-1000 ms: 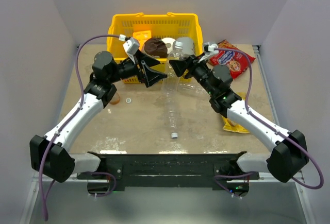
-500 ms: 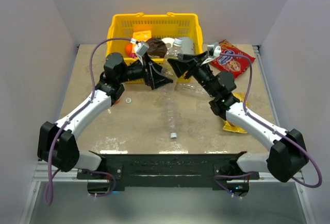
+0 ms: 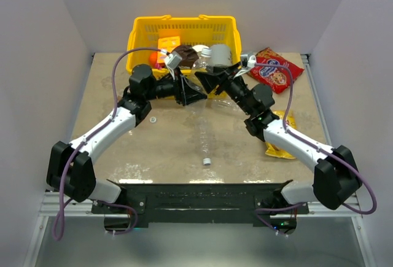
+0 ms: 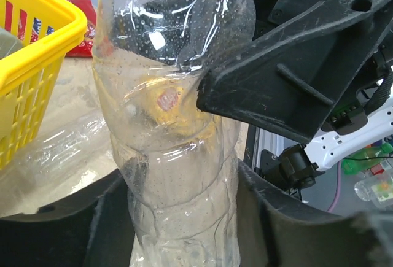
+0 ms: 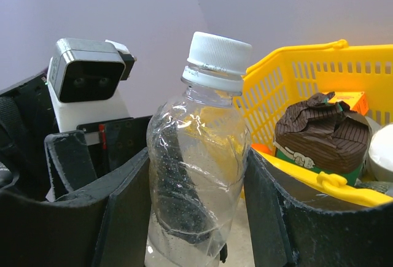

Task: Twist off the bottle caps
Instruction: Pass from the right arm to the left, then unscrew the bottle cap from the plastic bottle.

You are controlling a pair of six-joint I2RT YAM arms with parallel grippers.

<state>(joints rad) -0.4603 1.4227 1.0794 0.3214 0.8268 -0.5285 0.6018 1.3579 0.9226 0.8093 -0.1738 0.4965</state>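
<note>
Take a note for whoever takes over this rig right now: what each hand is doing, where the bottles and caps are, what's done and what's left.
Left hand: shut on a clear bottle, held in front of the yellow basket.
Right hand: shut on the same bottle, below its neck.
Done: nothing on this bottle; its white cap is on.
A second bottle lies on the table, with a small cap at its near end; I cannot tell whether that cap is on or off.
Left: unscrew the held cap, then any other capped bottles.
</note>
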